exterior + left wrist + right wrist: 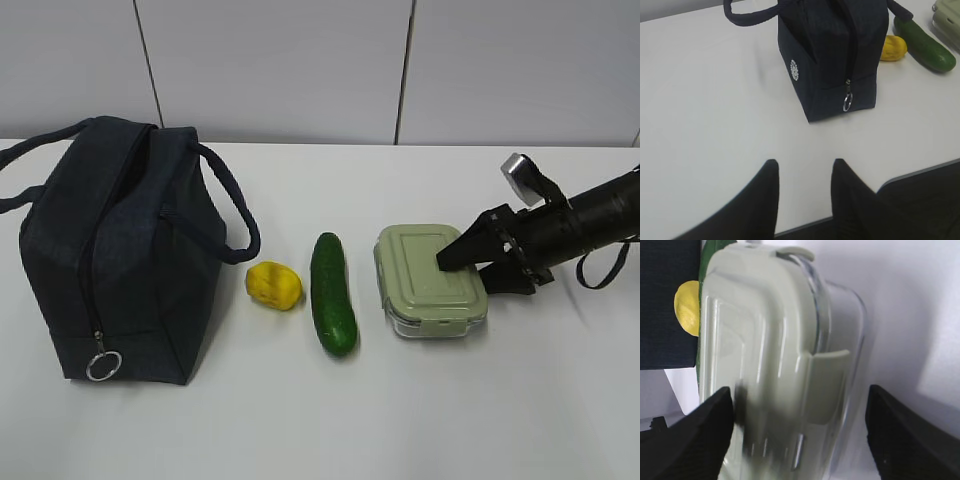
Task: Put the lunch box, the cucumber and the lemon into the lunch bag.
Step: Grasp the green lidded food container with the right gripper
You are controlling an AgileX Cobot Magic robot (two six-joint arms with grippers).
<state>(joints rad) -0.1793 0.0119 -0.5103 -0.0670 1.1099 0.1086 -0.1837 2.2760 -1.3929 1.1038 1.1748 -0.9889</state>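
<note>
Exterior view: lunch bag (110,255) zipped, interior unseen

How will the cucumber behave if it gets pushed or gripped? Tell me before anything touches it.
The cucumber lies on its side on the table, round-bodied, so a sideways push would likely roll it. Its glossy skin may slip in an end effector. It looks thick and stiff, so it probably won't bend when lifted.
</note>
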